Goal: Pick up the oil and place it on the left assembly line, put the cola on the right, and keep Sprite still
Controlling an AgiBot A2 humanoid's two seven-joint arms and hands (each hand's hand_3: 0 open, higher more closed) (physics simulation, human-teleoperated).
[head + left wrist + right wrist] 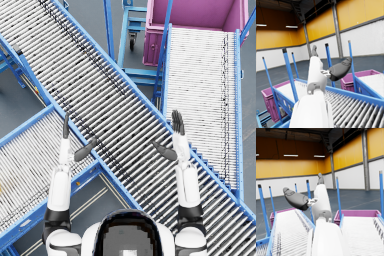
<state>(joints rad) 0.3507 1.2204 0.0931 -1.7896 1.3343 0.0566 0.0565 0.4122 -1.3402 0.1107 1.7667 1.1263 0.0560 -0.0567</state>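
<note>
No oil, cola or Sprite shows in any view. My left hand point(75, 142) hovers open over the blue rail between the middle roller conveyor point(110, 100) and the left conveyor point(25, 160), fingers straight, thumb spread. My right hand point(174, 137) is open above the middle conveyor beside its right rail, empty as well. In the left wrist view my left hand point(331, 67) is raised with nothing in it. In the right wrist view my right hand point(306, 195) is likewise bare.
The right conveyor point(200, 90) runs up to a magenta bin point(200, 20). Blue frame posts point(289, 72) and another magenta bin point(271, 102) stand beside the lines. A blue cart frame point(132, 30) sits on the grey floor at the top.
</note>
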